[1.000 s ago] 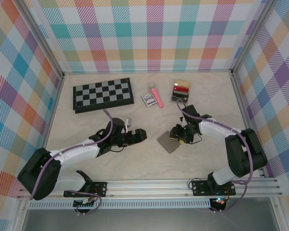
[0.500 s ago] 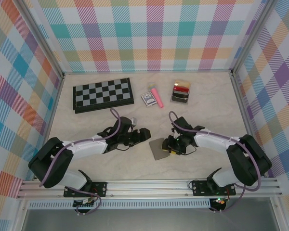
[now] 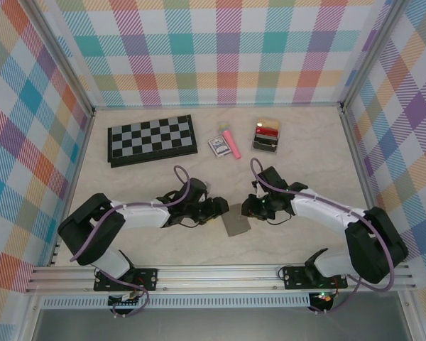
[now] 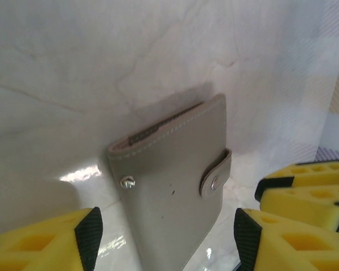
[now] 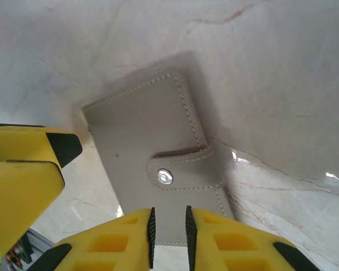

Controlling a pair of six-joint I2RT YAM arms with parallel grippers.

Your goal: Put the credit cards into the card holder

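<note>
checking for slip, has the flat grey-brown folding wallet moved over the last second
Yes. The grey-brown wallet slid left and slightly down the view, from right of the pink stick to straight below it.

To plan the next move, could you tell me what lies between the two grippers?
The card holder lies there, as the top view shows: the right gripper hovers over its edge, and the open left gripper faces it.

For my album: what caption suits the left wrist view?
Open left pincer flanking the grey card holder on a pale marbled table.

I can't read any text, label, brand or number on anything in my camera feeds.
</note>
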